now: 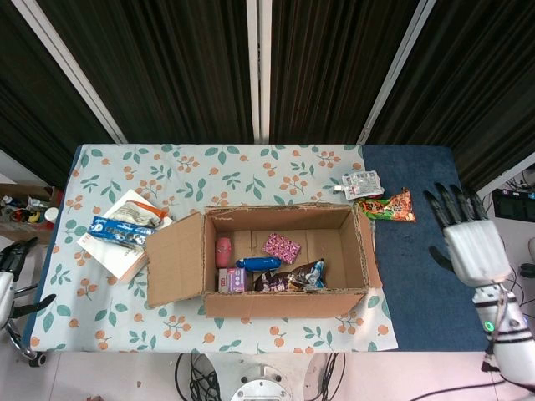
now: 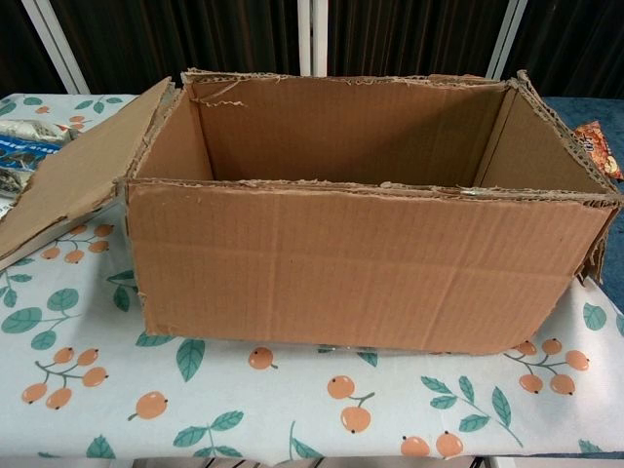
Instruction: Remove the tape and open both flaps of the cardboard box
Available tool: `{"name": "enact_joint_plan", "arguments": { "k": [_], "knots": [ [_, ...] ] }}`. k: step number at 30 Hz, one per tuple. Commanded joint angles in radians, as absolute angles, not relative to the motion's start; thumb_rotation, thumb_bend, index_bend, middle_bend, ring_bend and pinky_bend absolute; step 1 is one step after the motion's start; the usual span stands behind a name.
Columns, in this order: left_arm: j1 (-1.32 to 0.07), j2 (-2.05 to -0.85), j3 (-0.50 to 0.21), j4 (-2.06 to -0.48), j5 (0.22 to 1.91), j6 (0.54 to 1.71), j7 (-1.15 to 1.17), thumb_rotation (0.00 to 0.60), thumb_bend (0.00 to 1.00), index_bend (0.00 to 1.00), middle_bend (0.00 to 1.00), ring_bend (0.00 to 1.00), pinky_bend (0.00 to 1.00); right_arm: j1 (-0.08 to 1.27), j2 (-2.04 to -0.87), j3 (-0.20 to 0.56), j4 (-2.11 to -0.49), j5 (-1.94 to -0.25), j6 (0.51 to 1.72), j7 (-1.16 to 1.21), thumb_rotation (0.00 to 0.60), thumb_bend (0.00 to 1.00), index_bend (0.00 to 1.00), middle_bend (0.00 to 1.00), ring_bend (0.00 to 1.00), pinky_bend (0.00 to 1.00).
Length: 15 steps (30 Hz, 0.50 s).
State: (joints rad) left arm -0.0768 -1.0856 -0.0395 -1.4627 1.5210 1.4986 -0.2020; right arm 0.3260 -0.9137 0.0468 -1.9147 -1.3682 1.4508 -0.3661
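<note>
The cardboard box (image 1: pixel 284 296) (image 2: pixel 370 263) stands open in the middle of the table. Its left flap (image 1: pixel 175 259) (image 2: pixel 78 175) lies folded outward, and the right flap (image 1: pixel 370 251) hangs out over the right side. No tape shows on its edges. Inside lie a pink can (image 1: pixel 222 248), a blue tube (image 1: pixel 257 263) and snack packets (image 1: pixel 291 278). My right hand (image 1: pixel 470 242) hovers over the blue cloth far right of the box, fingers spread, holding nothing. Only a sliver of my left hand (image 1: pixel 10 280) shows at the left frame edge, off the table, fingers apart.
A book with a blue packet (image 1: pixel 117 230) lies left of the box, near the flap. A silver pouch (image 1: pixel 362 184) and an orange snack bag (image 1: pixel 386 206) (image 2: pixel 597 146) sit behind the box's right corner. The flowered tablecloth (image 1: pixel 167 167) covers most of the table.
</note>
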Motion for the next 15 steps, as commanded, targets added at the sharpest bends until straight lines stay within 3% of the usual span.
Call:
{"name": "enact_joint_plan", "arguments": {
  "k": [1,3,6,8,15],
  "knots": [
    [-0.082,-1.083,-0.04,-1.466,1.538,1.511,-0.134,0.584,0.09,0.1,0.16,0.13,0.21,0.15,-1.006,-0.07,-1.714,-1.433,1.602,-0.173,0.6,0.12,0.0,0.0,0.0,0.0],
    [-0.082,-1.082,-0.038,-1.467,1.547,1.52,-0.071,0.565,0.09,0.1,0.15,0.13,0.21,0.11,-1.058,-0.08,-1.635,-1.47,1.644,-0.104,0.6,0.12,0.0,0.0,0.0,0.0],
    [-0.084,-1.065,-0.024,-1.493,1.549,1.498,-0.003,0.462,0.09,0.1,0.14,0.11,0.21,0.074,-1.107,-0.086,-1.557,-1.5,1.674,-0.06,0.6,0.12,0.0,0.0,0.0,0.0],
    [-0.085,-1.053,-0.015,-1.51,1.553,1.489,0.015,0.426,0.09,0.1,0.13,0.11,0.21,0.062,-1.129,-0.081,-1.525,-1.504,1.677,-0.035,0.6,0.12,0.0,0.0,0.0,0.0],
    [-0.075,-1.053,-0.011,-1.503,1.554,1.502,0.013,0.404,0.09,0.1,0.13,0.11,0.21,0.058,-1.156,-0.05,-1.478,-1.517,1.661,-0.012,0.6,0.12,0.0,0.0,0.0,0.0]
  ]
}}
